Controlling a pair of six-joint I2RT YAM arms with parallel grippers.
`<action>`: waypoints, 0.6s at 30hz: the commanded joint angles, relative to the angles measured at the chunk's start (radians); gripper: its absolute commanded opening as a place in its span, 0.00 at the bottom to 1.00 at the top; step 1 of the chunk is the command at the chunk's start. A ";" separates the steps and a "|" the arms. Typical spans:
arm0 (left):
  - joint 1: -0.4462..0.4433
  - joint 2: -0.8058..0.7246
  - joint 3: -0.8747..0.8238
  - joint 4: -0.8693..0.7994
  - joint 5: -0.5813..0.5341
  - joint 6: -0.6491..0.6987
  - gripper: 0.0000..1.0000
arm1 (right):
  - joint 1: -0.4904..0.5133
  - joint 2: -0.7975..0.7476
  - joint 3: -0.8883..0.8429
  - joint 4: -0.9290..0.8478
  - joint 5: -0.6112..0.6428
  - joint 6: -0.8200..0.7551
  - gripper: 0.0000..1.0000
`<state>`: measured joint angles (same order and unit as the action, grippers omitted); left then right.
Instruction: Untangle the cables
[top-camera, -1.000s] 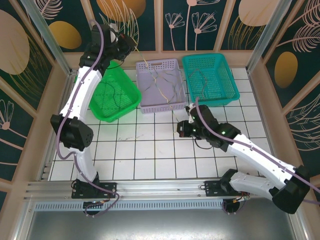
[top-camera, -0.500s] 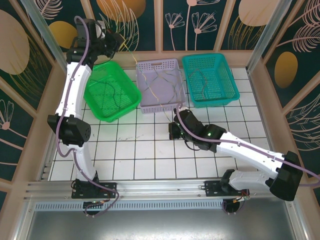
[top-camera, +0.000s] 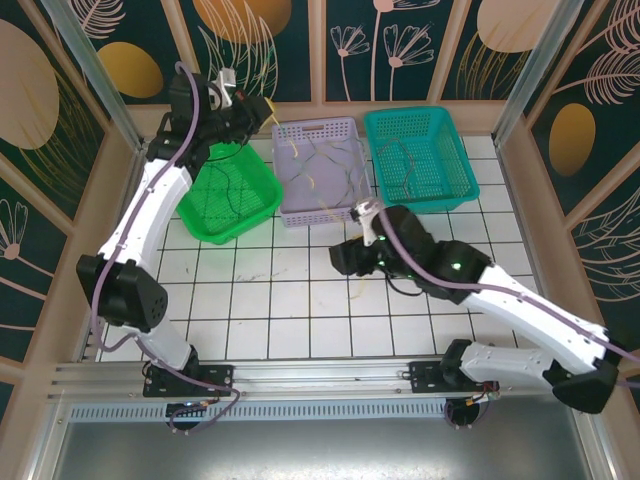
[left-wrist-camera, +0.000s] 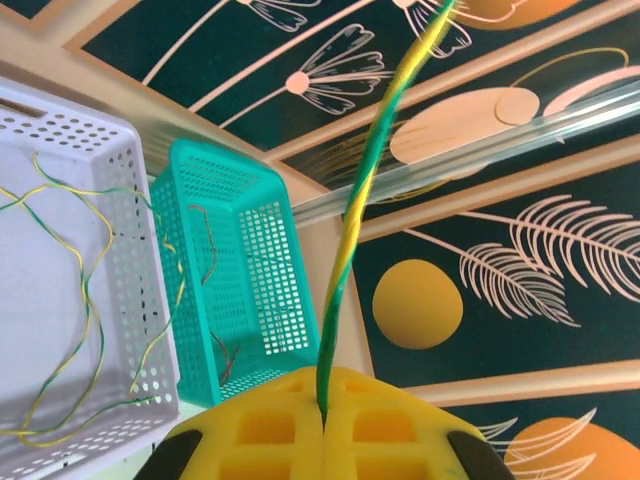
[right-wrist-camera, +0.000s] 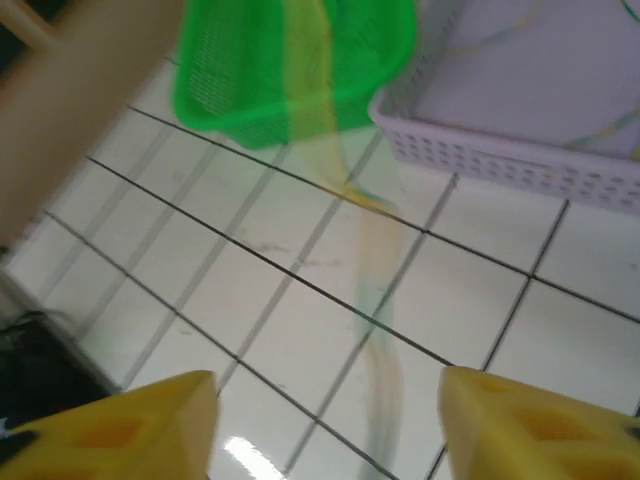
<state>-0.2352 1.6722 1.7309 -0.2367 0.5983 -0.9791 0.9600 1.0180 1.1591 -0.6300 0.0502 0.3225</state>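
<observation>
My left gripper (top-camera: 262, 105) is high at the back, between the green basket (top-camera: 225, 195) and the lavender basket (top-camera: 318, 170). In the left wrist view it (left-wrist-camera: 322, 410) is shut on a yellow-green cable (left-wrist-camera: 345, 270) that runs up out of the frame. More yellow-green cables (top-camera: 320, 165) lie in the lavender basket (left-wrist-camera: 60, 300). My right gripper (top-camera: 340, 262) hovers high over the tiles in front of the lavender basket. It (right-wrist-camera: 325, 430) is open, and a blurred yellow-green cable (right-wrist-camera: 375, 270) lies or hangs beyond its fingers, untouched.
A teal basket (top-camera: 415, 160) with dark cables stands at the back right, and thin dark cables lie in the green basket (right-wrist-camera: 290, 60). White gridded tiles (top-camera: 260, 300) cover the table, with wood-framed, dark green patterned walls around it.
The left gripper has moved a little toward the front, still gripping the cable. The right gripper moved left above the tiles, and its arm rose.
</observation>
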 joint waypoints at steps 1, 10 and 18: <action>0.004 -0.035 -0.030 0.083 0.015 0.039 0.00 | -0.101 -0.092 0.051 -0.021 -0.143 -0.054 0.66; -0.090 -0.009 -0.024 0.089 -0.011 0.034 0.00 | -0.350 0.097 0.137 0.231 -0.421 0.027 0.73; -0.136 0.006 -0.035 0.110 -0.036 0.025 0.00 | -0.314 0.311 0.182 0.357 -0.441 0.063 0.71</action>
<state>-0.3626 1.6619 1.7058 -0.1707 0.5804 -0.9649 0.6323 1.3235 1.2961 -0.3668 -0.3485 0.3614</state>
